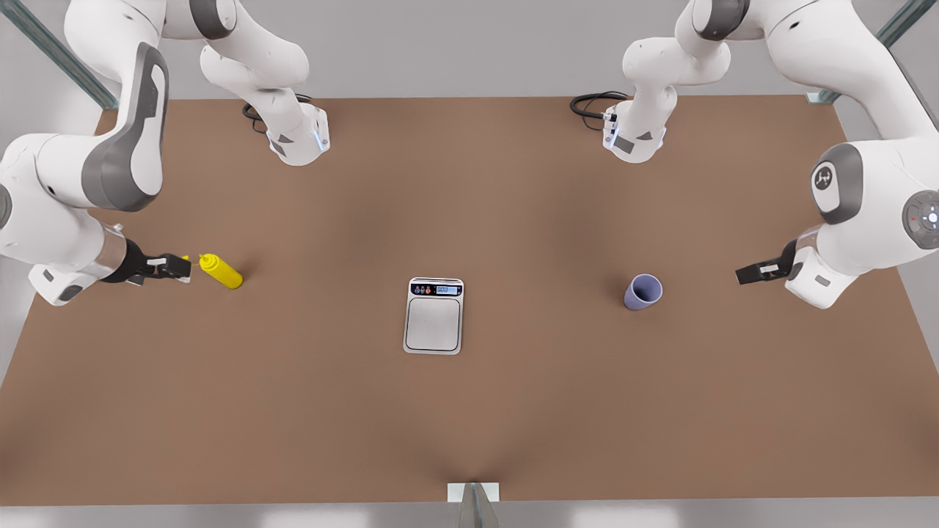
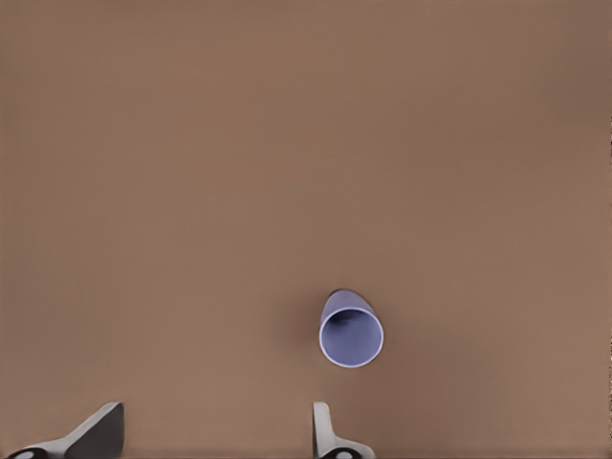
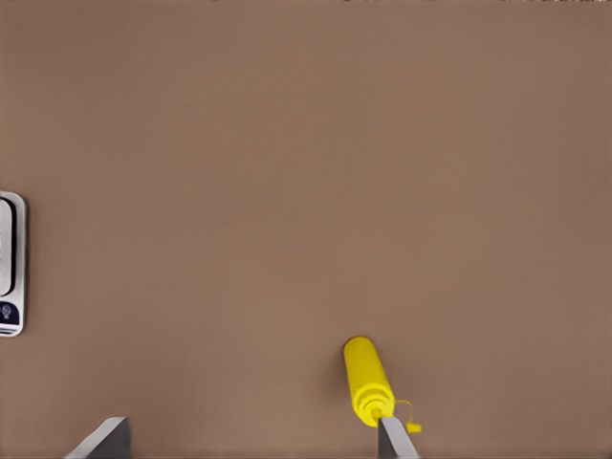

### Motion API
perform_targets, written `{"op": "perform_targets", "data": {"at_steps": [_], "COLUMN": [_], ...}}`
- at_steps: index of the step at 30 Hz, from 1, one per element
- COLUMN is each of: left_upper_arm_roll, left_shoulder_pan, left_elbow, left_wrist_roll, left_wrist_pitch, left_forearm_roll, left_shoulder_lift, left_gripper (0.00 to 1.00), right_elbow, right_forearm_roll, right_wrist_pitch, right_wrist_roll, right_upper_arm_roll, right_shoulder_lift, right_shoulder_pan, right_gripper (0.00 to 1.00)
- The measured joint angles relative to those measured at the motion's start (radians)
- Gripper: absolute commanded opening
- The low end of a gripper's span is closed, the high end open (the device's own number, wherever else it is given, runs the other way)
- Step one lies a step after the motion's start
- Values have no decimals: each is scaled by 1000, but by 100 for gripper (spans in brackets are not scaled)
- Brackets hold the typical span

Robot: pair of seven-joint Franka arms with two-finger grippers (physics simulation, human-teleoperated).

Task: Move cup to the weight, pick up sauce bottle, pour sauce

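Observation:
The lavender-blue cup (image 1: 643, 291) stands upright on the brown table, toward the front view's right. My left gripper (image 1: 755, 273) hovers open farther right of it, apart from it; in the left wrist view the cup (image 2: 351, 331) sits just ahead of the open left gripper (image 2: 210, 442). The silver-grey weight (image 1: 433, 315) lies flat at the table's middle, nothing on its plate. The yellow sauce bottle (image 1: 220, 270) stands on the front view's left. My right gripper (image 1: 172, 266) is open right beside its nozzle; the bottle (image 3: 368, 381) shows close to one finger (image 3: 392, 438).
The brown table (image 1: 469, 425) spreads wide around all three things. Both arm bases (image 1: 301, 139) stand at the far edge with black cables beside them. A small bracket (image 1: 473, 493) sits at the near edge. The weight's edge (image 3: 10, 263) shows in the right wrist view.

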State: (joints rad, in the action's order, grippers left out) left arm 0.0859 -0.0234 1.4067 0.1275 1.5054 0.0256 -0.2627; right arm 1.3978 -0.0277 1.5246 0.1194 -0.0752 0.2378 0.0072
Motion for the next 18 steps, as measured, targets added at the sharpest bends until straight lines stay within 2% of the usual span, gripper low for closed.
{"op": "perform_targets", "data": {"at_steps": [3,5,8,13,16,18], "left_upper_arm_roll": [5,34,46,37,37,37], "left_shoulder_pan": [9,8,16,-10,-38,-83], "left_elbow": [18,115,466,512,682,703], "left_wrist_roll": [-24,-66,-66,-83,-82,-72], "left_wrist_pitch": [-1,35,295,337,544,588], "left_forearm_roll": [13,24,30,29,32,33], "left_shoulder_lift": [2,23,172,129,141,121], "left_gripper": [100,100,100,100,100,100], "right_elbow": [-6,-6,-6,-6,-6,-5], "right_forearm_roll": [0,0,0,0,2,14], "right_wrist_pitch": [-6,-3,-1,-1,-1,0], "right_wrist_roll": [5,5,5,6,6,6], "right_upper_arm_roll": [-3,-3,-2,-3,-3,-3], "right_shoulder_lift": [2,2,2,0,1,4], "right_shoulder_pan": [-13,-8,-9,-9,-10,-9], "right_gripper": [100,100,100,100,100,100]}}
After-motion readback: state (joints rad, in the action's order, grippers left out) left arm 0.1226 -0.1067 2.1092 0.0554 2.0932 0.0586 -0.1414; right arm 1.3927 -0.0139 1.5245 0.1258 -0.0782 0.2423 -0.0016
